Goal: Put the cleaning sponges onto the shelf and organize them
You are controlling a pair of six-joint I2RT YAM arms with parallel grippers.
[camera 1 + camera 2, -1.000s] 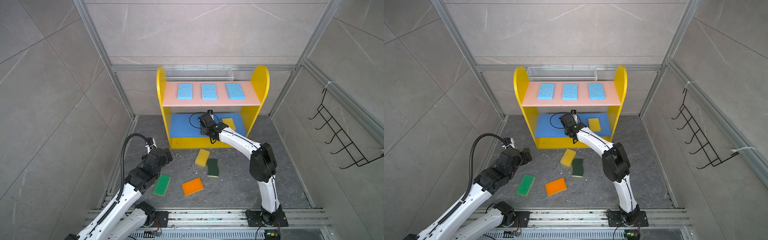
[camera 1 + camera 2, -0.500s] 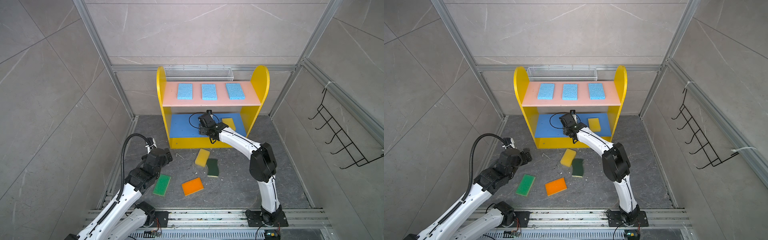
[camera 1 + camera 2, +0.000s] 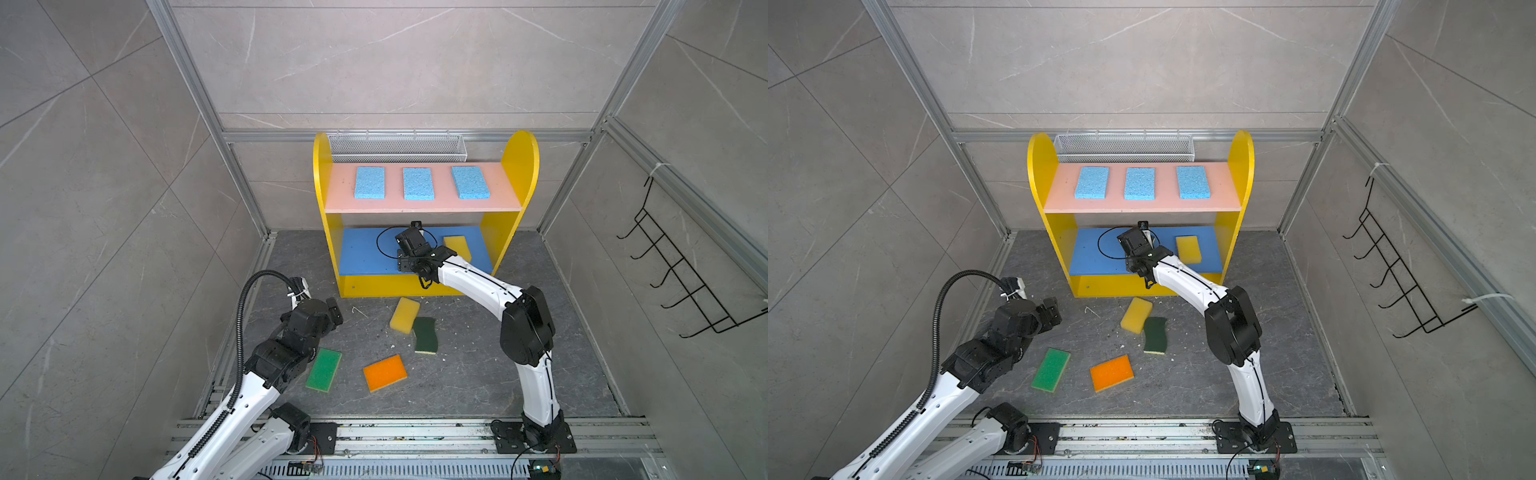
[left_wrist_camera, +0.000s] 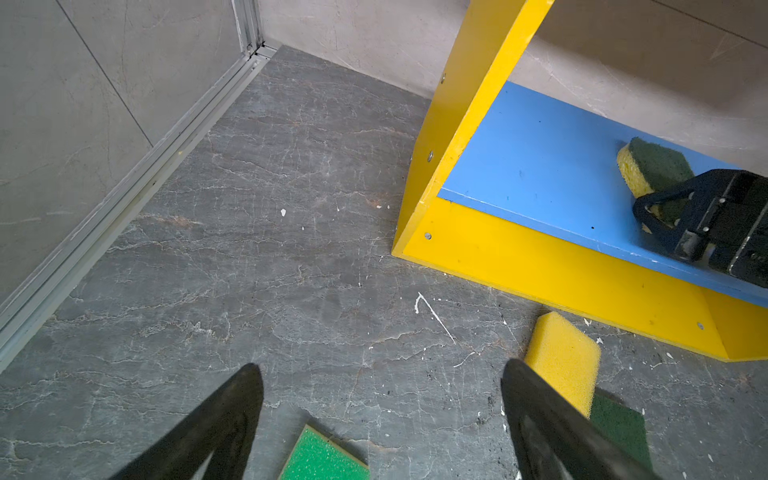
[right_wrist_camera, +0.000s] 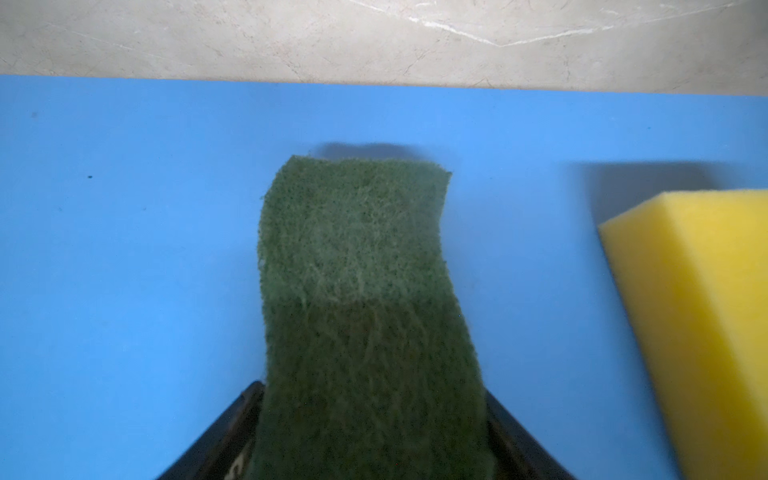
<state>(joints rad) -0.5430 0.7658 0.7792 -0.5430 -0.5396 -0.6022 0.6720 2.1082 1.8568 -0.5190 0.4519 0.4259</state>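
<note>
Nine sponges are split between the shelf (image 3: 515,166) and the floor (image 3: 478,374). Three light blue sponges (image 3: 418,183) lie in a row, each apart from the next, on the pink upper board (image 3: 436,203). On the blue middle board (image 3: 361,253) a yellow sponge (image 3: 457,246) sits toward the right side. Near it but apart, low over the same board, is a dark green sponge (image 5: 361,249), scouring side up. The right gripper (image 5: 372,399) reaches in under the pink board with its jaws close along both sides of that sponge; whether they press it or merely flank it cannot be told. In front of the shelf a second yellow sponge (image 3: 404,314) touches a wavy dark green sponge (image 3: 425,335). Nearer the arm bases lie an orange sponge (image 3: 385,372) and a bright green sponge (image 3: 323,369), apart. The left gripper (image 4: 382,368) hovers over bare floor beside the bright green sponge, jaws spread wide, holding nothing. A wire-mesh basket (image 3: 397,146) sits behind the shelf top, and a black hook rack (image 3: 681,266) hangs on the right wall
</note>
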